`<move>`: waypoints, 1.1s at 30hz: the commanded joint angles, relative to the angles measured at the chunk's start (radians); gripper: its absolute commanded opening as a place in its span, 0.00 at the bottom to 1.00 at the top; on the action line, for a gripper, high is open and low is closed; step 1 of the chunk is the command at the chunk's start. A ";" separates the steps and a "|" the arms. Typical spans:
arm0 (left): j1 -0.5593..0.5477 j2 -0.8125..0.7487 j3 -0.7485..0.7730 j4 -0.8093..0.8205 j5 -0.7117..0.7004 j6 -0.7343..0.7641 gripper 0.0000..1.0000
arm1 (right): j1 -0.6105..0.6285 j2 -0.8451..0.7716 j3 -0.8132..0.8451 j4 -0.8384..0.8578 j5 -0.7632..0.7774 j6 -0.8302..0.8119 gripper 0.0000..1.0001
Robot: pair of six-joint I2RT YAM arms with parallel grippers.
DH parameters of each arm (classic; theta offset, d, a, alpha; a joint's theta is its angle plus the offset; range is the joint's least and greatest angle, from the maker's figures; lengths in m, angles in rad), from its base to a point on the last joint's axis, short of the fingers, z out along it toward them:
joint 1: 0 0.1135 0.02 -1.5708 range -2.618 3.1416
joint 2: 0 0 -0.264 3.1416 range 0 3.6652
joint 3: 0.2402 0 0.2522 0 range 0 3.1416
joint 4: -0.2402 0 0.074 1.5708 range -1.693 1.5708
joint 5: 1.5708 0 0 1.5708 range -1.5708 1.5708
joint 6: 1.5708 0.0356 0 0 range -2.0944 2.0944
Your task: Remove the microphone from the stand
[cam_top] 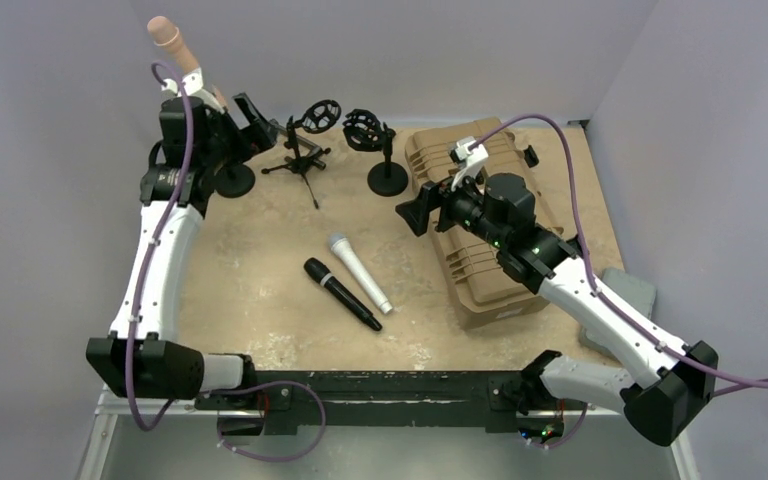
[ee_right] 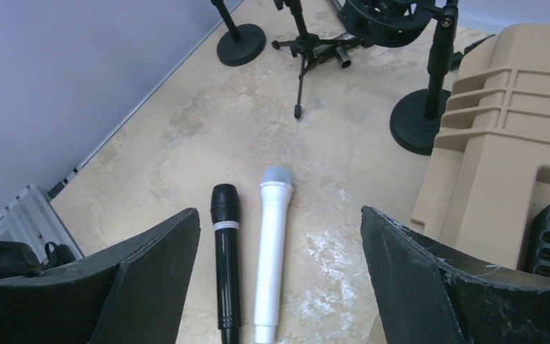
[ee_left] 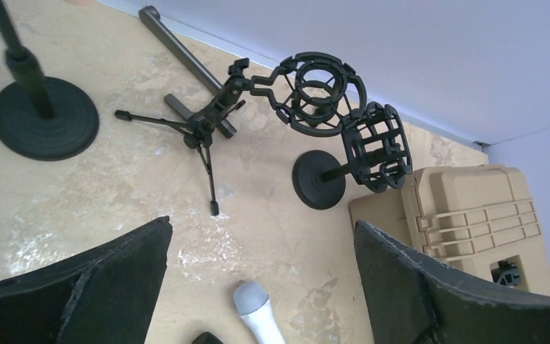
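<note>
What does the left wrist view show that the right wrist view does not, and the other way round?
Only the left wrist view shows both shock mounts whole, one on the tripod and the other on a round-base stand.

Only the right wrist view shows the black mic along most of its length and the white mic nearly whole. The left wrist view catches just the white mic's head and upper handle, and the black mic's tip.

Both views show the tripod, the round-base stand and the tan case.
</note>
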 commanded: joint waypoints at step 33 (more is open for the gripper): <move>0.220 0.531 0.585 0.303 -0.277 0.161 0.67 | -0.002 -0.018 0.001 0.031 -0.016 -0.018 0.81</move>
